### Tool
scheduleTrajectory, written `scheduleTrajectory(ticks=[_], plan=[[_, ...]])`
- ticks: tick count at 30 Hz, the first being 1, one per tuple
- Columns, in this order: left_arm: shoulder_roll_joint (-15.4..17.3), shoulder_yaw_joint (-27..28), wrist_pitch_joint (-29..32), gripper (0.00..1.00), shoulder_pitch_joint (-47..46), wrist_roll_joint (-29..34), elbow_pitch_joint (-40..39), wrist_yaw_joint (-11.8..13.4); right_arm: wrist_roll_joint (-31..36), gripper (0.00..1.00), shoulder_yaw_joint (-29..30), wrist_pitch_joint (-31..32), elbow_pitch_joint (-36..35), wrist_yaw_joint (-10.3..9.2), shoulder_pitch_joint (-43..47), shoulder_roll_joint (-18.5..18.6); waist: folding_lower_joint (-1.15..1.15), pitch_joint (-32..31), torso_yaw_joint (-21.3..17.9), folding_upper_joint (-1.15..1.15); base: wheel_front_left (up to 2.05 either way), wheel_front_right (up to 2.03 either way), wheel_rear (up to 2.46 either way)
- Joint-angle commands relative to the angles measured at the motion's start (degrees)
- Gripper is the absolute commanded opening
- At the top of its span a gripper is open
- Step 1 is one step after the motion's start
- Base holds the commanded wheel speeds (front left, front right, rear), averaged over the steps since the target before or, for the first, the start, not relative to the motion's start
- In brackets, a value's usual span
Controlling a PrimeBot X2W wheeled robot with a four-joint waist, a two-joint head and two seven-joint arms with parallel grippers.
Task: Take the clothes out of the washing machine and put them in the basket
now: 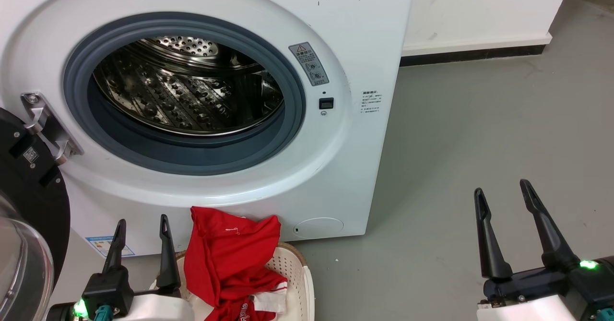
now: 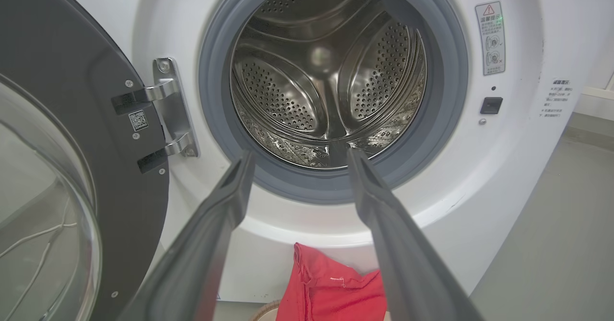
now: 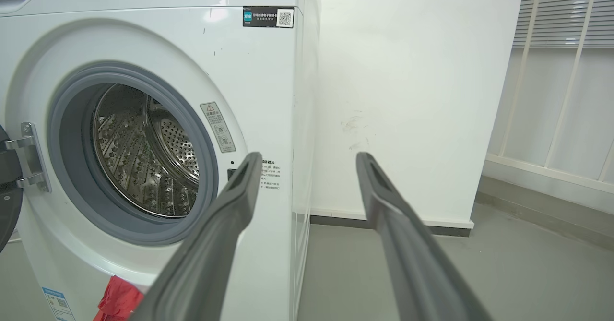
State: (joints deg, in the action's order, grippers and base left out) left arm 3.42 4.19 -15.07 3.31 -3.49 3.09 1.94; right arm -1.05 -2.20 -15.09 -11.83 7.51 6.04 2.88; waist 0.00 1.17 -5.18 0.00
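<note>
Washer: large white front-loading washing machine point(image 1: 364, 47), upper left of head view, with its black-rimmed glass door point(image 1: 29, 186) open.
Clothes: bright red garments with white trim point(image 1: 230, 258), bottom centre, heaped in cream perforated plastic basket point(image 1: 292, 270).
Left arm: left gripper point(image 1: 142, 220), lower left, jaws spread.
Right arm: right gripper point(image 1: 501, 187), lower right, jaws spread over grey floor point(image 1: 479, 119).
</note>
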Motion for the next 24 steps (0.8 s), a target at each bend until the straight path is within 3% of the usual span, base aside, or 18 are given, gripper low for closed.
scheduleTrajectory(ticks=[1, 18, 19, 24], plan=[[-0.1, 0.2, -0.1, 1.0, 0.1, 0.3, -0.3, -0.3, -0.2, 1.0, 0.1, -0.1, 0.1, -0.04, 0.6, 0.0, 0.0, 0.0, 0.0, 0.0, 0.0, 0.0, 0.0], [-0.5, 1.0, -0.1, 1.0, 0.3, 0.2, 0.5, -1.1, -0.5, 1.0, -0.2, -0.1, 0.2, -0.04, 0.5, 0.0, 0.0, 0.1, -0.2, 0.0, 0.0, 0.0, 0.0], [-0.5, 1.1, -0.1, 0.0, 0.2, 0.2, 0.4, -1.1, -0.5, 0.0, -0.2, -0.1, 0.2, -0.04, 0.5, 0.0, 0.0, 0.2, -0.2, 0.0, 0.0, 0.0, 0.0], [-0.7, 0.9, 0.4, 0.0, 0.6, 0.2, 3.2, -1.0, -0.2, 0.0, -0.3, 0.1, 2.7, 0.0, 0.5, 0.0, 0.01, 0.2, -0.2, 0.0, 0.0, 0.0, 0.0]])
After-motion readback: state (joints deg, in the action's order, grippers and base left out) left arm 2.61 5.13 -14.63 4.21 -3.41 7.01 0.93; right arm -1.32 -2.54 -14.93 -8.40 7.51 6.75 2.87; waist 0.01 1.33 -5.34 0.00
